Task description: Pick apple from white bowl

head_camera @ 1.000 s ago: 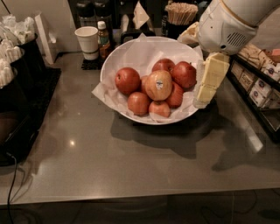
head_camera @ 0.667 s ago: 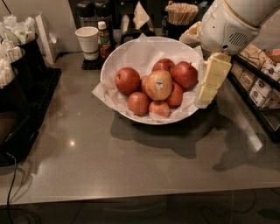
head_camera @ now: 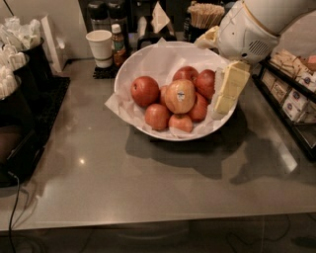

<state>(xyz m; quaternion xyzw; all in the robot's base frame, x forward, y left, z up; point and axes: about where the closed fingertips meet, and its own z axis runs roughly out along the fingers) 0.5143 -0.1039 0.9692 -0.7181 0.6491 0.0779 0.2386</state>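
The white bowl [head_camera: 133,74] is wide, shallow and lined with crinkled white paper; it stands on the grey counter. The apple [head_camera: 179,96], pale yellowish-orange with a small sticker, lies on top in the middle of the bowl. Several smaller red apples lie around it. My gripper [head_camera: 228,91], cream-coloured, hangs over the bowl's right rim, right of the apple and next to the red apple [head_camera: 206,83] at that side. It holds nothing that I can see.
A white paper cup [head_camera: 100,46] and a small bottle [head_camera: 117,44] stand behind the bowl at the left. Black holders with packets [head_camera: 15,54] stand at the far left. A dark rack of packets [head_camera: 291,94] runs along the right. A stick holder [head_camera: 202,15] stands at the back.
The arm and gripper have shifted slightly left, closer over the bowl's right rim. The apples and the bowl have not moved.
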